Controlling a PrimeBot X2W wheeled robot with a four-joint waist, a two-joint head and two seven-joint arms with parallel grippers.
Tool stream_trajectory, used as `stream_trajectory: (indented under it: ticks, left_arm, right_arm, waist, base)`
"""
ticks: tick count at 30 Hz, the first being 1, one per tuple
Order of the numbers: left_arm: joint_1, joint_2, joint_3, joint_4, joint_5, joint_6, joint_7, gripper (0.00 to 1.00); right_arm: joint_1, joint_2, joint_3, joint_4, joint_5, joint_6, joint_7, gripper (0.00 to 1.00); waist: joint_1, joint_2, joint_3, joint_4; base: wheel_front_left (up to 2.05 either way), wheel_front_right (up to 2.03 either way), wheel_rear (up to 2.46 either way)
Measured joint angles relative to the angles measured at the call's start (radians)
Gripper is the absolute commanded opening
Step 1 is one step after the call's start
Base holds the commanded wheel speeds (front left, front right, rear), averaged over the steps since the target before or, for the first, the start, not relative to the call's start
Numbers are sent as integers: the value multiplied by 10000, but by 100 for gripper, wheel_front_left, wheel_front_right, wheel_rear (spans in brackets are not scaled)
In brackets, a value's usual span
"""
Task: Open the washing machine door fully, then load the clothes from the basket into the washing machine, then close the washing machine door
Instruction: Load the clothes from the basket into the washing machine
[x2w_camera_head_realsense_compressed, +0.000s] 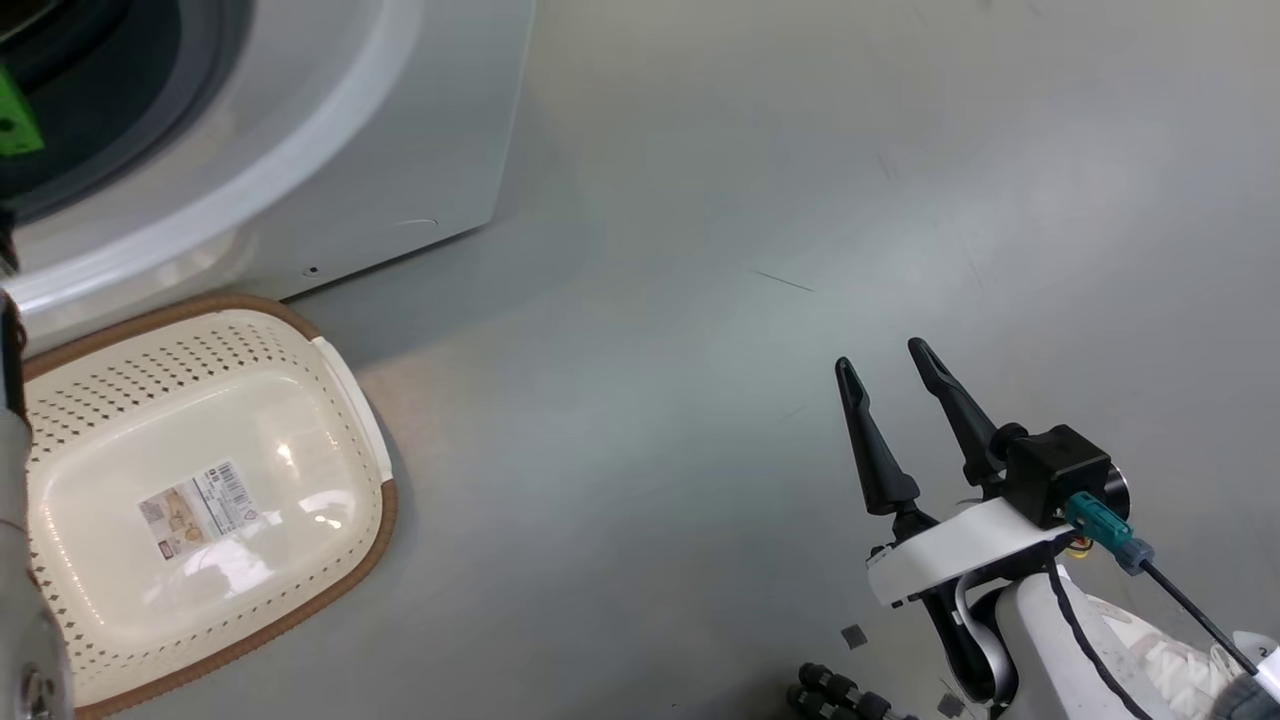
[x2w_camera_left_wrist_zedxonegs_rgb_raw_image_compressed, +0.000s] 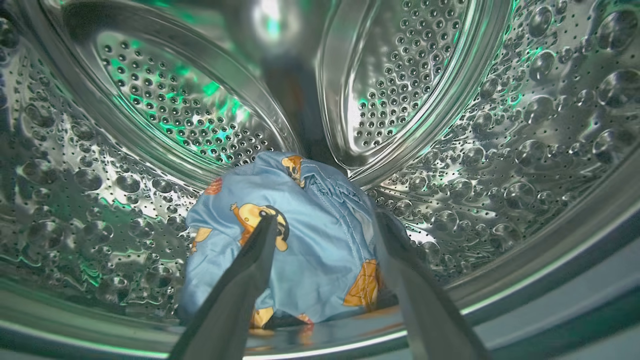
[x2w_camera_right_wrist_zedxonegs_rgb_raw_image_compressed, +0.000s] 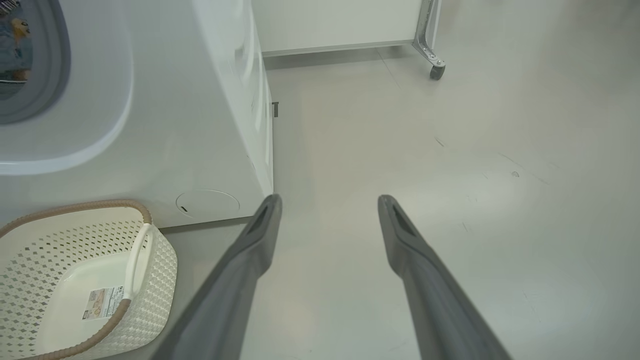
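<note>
Grey floor (x2w_camera_head_realsense_compressed: 700, 300) | basket (x2w_camera_head_realsense_compressed: 382, 520) beside washer (x2w_camera_head_realsense_compressed: 400, 150) | clothes (x2w_camera_left_wrist_zedxonegs_rgb_raw_image_compressed: 320, 260) in drum (x2w_camera_left_wrist_zedxonegs_rgb_raw_image_compressed: 175, 115), lying between spread fingers of left gripper (x2w_camera_left_wrist_zedxonegs_rgb_raw_image_compressed: 326, 216) | right gripper (x2w_camera_head_realsense_compressed: 882, 355) over floor, fingers spread, well apart from clothes

Drum (x2w_camera_left_wrist_zedxonegs_rgb_raw_image_compressed: 525, 150): we see polished steel, mirror-bright, dimpled and perforated.
Clothes (x2w_camera_left_wrist_zedxonegs_rgb_raw_image_compressed: 320, 235): we see soft satiny cloth, creased.
Basket (x2w_camera_head_realsense_compressed: 150, 370), lower left: we see glossy cream plastic, woven-look brown rim, paper label (x2w_camera_head_realsense_compressed: 200, 510).
Floor (x2w_camera_head_realsense_compressed: 800, 200): we see it smooth, faintly shiny.
</note>
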Motion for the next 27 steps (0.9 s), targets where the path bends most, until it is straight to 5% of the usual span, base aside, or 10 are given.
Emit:
stream_trajectory:
  ticks: [27]
  left_arm:
    - [2330,-1981,-119,784,-610,-399,-846,100]
  right_arm:
    - [639,-510,-546,155,-163,0,0,100]
  waist:
    - [0,0,-2323,1492]
  base:
    - [0,0,0]
